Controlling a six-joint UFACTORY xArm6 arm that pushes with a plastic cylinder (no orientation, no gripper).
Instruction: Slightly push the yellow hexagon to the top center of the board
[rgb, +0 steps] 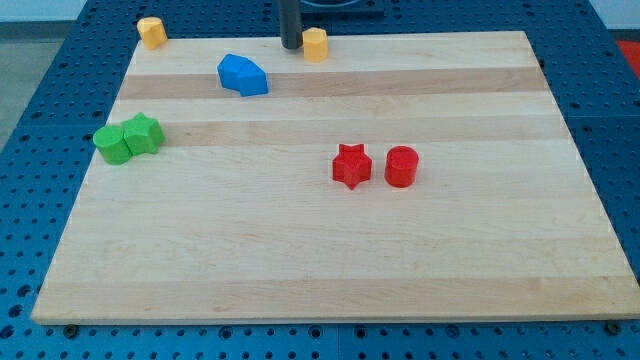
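The wooden worktop (330, 260) fills most of the view, a pale board lying on a blue perforated surface (40, 150). Next in size, the dark rod of the arm comes down at the view's top, just left of centre, and my tip (290, 47) meets the board at its top edge. This end effector has nothing to spread or press together; it is a plain rod end, and it holds nothing.

Among the blocks, two blue blocks (243, 75), touching one another, lie at the upper left, below and to the left of my tip. The two green blocks (127, 138) sit touching one another near the left edge; their shapes are hard to read. The red star (351, 165) and the red cylinder (401, 166) stand side by side, just apart, right of centre in the middle of the board.

The smallest pieces are the two yellow ones. The yellow hexagon (315, 44) rests at the top edge, near the top centre, immediately to the right of my tip, so close that I cannot tell whether they touch. The other yellow block (151, 32) sits at the top left corner, well apart from everything else.

The relation that matters: the hexagon lies to the view's right of my tip, at about the same height on the board. Since it already appears close to top centre, I judge that only a very short nudge is called for, if any.
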